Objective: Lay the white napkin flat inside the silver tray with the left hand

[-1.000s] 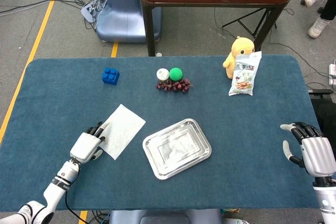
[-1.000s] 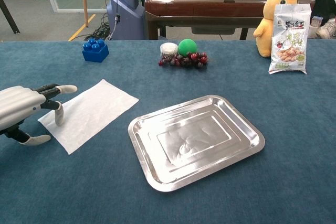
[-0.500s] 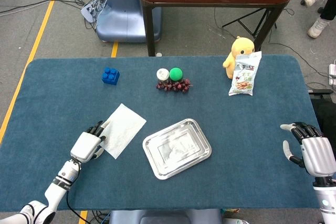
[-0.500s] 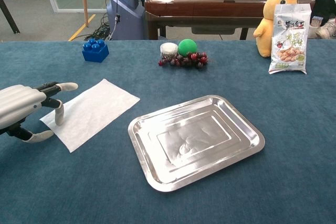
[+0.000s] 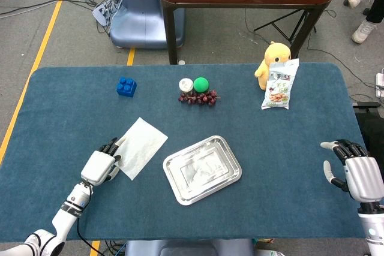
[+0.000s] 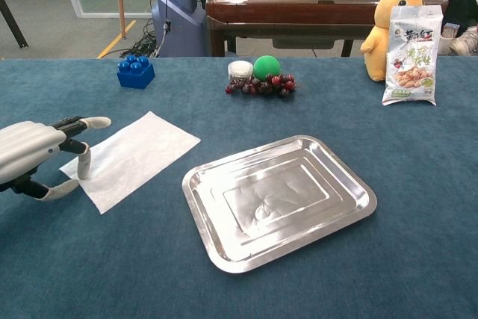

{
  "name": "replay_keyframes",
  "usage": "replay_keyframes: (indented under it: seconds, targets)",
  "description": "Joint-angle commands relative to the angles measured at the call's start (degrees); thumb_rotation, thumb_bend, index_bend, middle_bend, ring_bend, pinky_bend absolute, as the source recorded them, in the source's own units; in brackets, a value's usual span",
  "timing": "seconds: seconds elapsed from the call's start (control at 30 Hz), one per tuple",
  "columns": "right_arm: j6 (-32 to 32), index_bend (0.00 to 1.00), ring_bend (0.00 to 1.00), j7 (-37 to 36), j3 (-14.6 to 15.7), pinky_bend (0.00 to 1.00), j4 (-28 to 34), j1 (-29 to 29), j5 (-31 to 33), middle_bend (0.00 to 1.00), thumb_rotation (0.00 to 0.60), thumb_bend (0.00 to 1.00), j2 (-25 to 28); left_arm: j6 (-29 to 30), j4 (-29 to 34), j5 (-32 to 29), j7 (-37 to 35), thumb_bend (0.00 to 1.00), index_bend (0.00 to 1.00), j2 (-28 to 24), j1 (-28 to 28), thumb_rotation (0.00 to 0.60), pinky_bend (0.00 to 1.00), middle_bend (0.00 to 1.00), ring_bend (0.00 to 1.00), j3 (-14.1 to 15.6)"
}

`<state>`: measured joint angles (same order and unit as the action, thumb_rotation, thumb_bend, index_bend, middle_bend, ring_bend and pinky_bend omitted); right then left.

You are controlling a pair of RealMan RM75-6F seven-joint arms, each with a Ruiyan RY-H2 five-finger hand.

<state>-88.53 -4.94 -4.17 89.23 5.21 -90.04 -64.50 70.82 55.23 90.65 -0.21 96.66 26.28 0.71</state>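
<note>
Thumb and finger of your left hand [image 6: 33, 156] are closing at the napkin's [image 6: 134, 156] near-left edge, tips down on or just over it, with nothing gripped; from these views you cannot tell whether they press the paper. The napkin lies flat on the cloth, just beside the tray [image 6: 351, 211] on its left and not touching it. Judge it as thin, very light and limp: it will likely fold, drag on the cloth or slide away rather than lift cleanly. Your best hold is probably the corner nearest the hand, pinched between thumb and a finger, with the sheet trailed over the tray's rim and spread inside. Your right hand [image 5: 354, 169] hovers well apart at the table's [image 5: 60, 88] far right, fingers apart and holding nothing.
</note>
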Motion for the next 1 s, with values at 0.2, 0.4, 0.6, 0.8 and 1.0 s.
replay_keyframes:
  seconds: [0.2, 0.4, 0.6, 0.8, 1.0]
  targets:
    - [-0.1, 0.31, 0.24, -0.1, 0.0, 0.26, 0.0, 0.0, 0.0, 0.37, 0.6, 0.51, 0.0, 0.6, -0.1, 0.1, -0.7, 0.4, 0.57, 0.1, -0.1, 0.6, 0.26, 0.03, 0.01, 0.0]
    - [-0.2, 0.31, 0.24, -0.1, 0.0, 0.26, 0.0, -0.1, 0.0, 0.37, 0.6, 0.51, 0.0, 1.6, 0.0, 0.4, -1.7, 0.4, 0.58, -0.1, -0.3, 0.6, 0.26, 0.03, 0.01, 0.0]
    - [-0.3, 0.31, 0.24, -0.2, 0.0, 0.26, 0.0, -0.1, -0.1, 0.37, 0.6, 0.51, 0.1, 2.3, 1.6, -0.1, -2.4, 0.4, 0.6, -0.6, -0.4, 0.6, 0.26, 0.03, 0.01, -0.7]
    - [-0.3, 0.31, 0.24, -0.1, -0.1, 0.26, 0.0, -0.1, -0.1, 0.37, 0.6, 0.51, 0.1, 3.3, 5.2, -0.3, -3.8, 0.4, 0.64, -1.9, -0.5, 0.6, 0.26, 0.04, 0.01, -1.5]
    - [-0.3, 0.31, 0.24, -0.1, -0.1, 0.26, 0.0, -0.1, -0.1, 0.37, 0.6, 0.51, 0.1, 4.4, 9.3, 0.5, -4.9, 0.4, 0.65, -3.7, -0.3, 0.6, 0.26, 0.05, 0.01, -1.7]
